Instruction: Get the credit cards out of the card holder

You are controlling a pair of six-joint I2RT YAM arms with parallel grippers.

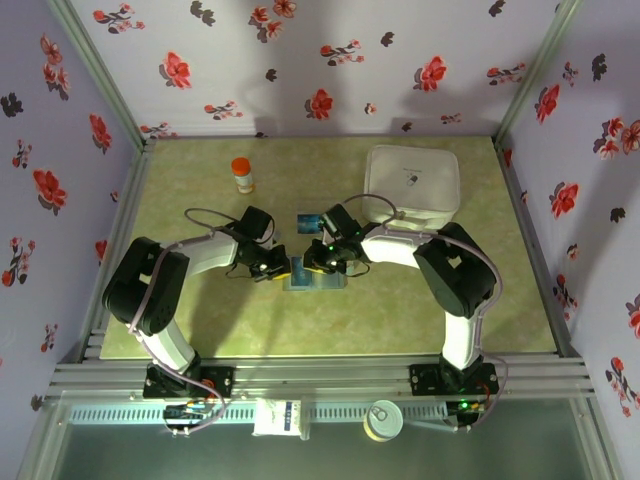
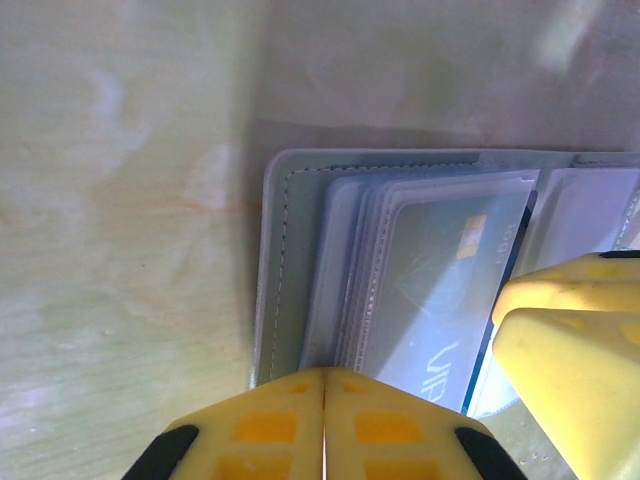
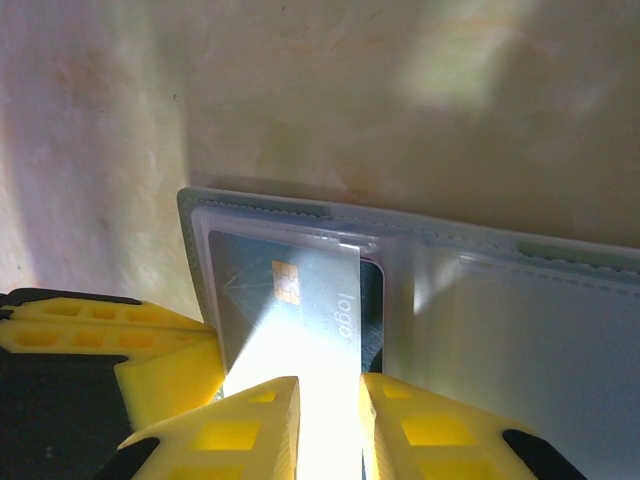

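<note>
Pressed-together fingers (image 2: 260,435) over card holder (image 2: 275,260); card (image 2: 430,290) inside

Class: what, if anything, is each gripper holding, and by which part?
Nothing is held: left gripper shut at the edge of the card holder; right gripper open over a credit card.

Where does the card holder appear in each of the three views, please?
Top external: card holder just below picture centre.
Left wrist: card holder from centre to right edge.
Right wrist: card holder across the lower right.
Shared landmark: chipped card in its sleeve, both wrist views.
</note>
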